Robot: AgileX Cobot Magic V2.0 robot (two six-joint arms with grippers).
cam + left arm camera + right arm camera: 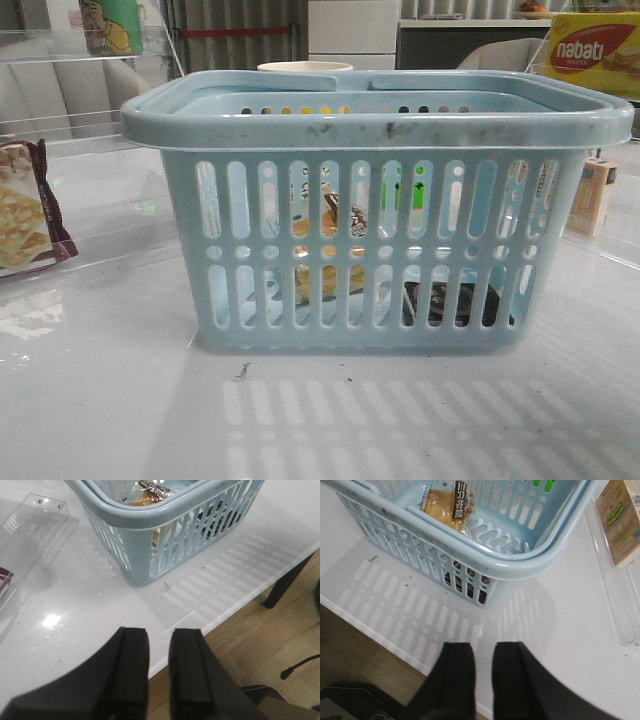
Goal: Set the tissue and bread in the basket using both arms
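Observation:
The light-blue basket (380,125) stands in the middle of the white table. Inside it, through the slots, I see the bread (325,225), golden-yellow in a clear bag, left of centre. The dark tissue (455,305) lies flat on the basket floor at the right. The left wrist view shows the basket (150,517) with the bread (150,492) in it and the tissue (215,522) dark behind the slots. My left gripper (160,632) hangs over the table's front edge, open a little, empty. My right gripper (484,647) is likewise open and empty, short of the basket (485,562) and bread (447,505).
A maroon-edged cracker packet (25,215) lies at the far left. A small carton (590,195) stands right of the basket and a yellow Nabati box (595,50) sits behind. A clear acrylic tray (35,520) lies left of the basket. The table edge (240,610) runs beneath both grippers.

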